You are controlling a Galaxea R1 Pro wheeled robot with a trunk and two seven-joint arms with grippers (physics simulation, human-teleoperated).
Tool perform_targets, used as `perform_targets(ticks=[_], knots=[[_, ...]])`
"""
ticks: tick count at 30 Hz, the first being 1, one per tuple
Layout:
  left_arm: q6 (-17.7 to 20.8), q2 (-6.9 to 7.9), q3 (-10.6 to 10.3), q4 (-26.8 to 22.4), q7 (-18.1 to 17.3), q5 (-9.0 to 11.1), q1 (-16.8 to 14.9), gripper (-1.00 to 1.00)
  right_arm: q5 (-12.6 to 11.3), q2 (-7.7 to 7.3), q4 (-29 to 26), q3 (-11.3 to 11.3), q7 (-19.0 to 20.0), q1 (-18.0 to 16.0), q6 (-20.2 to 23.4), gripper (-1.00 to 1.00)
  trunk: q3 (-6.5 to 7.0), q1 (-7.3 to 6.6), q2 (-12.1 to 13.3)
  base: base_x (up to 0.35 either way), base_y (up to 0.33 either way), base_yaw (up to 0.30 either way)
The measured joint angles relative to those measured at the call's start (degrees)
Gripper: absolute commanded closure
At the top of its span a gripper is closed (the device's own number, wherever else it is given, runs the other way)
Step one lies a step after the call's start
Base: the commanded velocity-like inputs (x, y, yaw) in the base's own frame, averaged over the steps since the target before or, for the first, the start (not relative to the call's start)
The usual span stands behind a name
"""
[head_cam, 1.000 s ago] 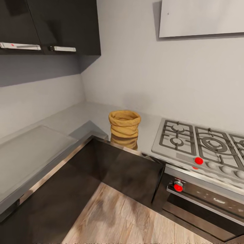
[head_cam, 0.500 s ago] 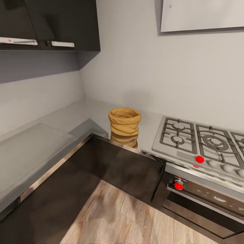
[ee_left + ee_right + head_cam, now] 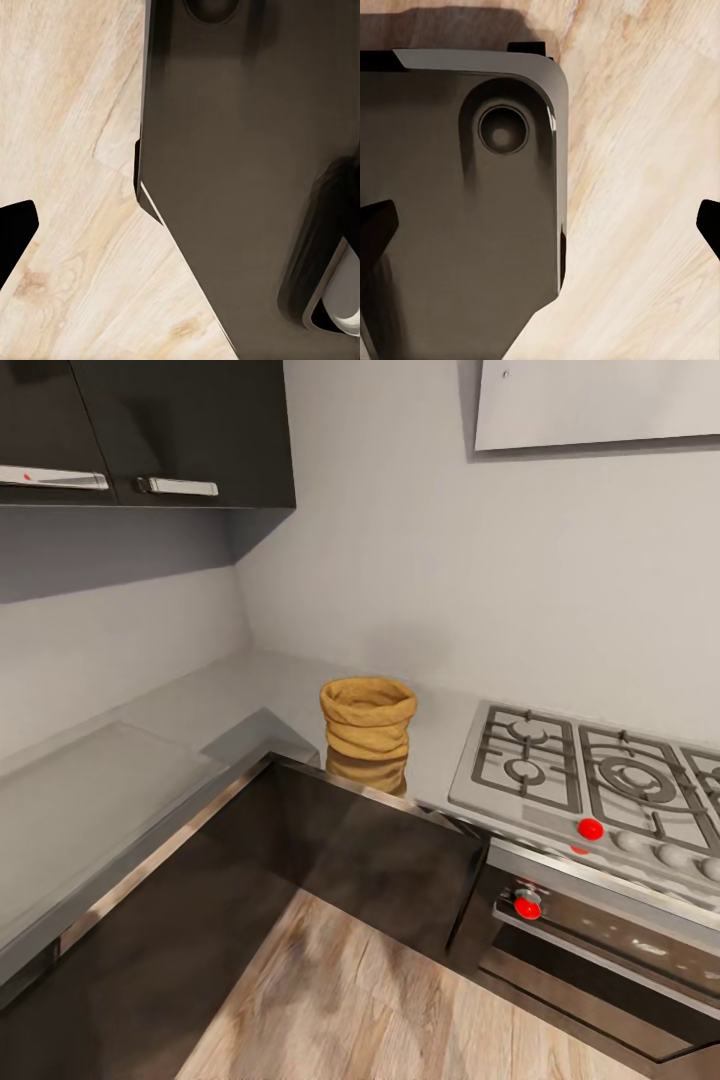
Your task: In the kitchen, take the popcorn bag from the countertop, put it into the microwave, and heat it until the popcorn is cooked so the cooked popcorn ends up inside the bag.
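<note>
Task at earliest stage, by judgement. Popcorn bag (image 3: 367, 718) upright on countertop (image 3: 250, 700), near inner corner, just left of gas hob (image 3: 590, 780); untouched, nothing near it. Left wrist view: one dark fingertip (image 3: 16, 229) over wood floor (image 3: 67, 112); spread indeterminable. Right gripper (image 3: 544, 225): fingers wide apart, holding nothing. Remaining: approach, grasp, microwave loading, heating.
</note>
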Motion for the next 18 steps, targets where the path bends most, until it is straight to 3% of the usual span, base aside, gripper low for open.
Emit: perform_targets(ticks=[9,18], knots=[[0.0,0.00,0.0,0.0,0.0,0.0,0.0,-1.00,0.0,-0.52,-0.1,0.0,-0.2,0.0,0.2,-1.00,0.00,0.00,0.0,0.000,0.000,0.000],[0.0,0.00,0.0,0.0,0.0,0.0,0.0,-1.00,0.0,-0.34,-0.5,-0.6,-3.0,-0.1,-0.1,-1.00,0.00,0.00,0.0,0.000,0.000,0.000]])
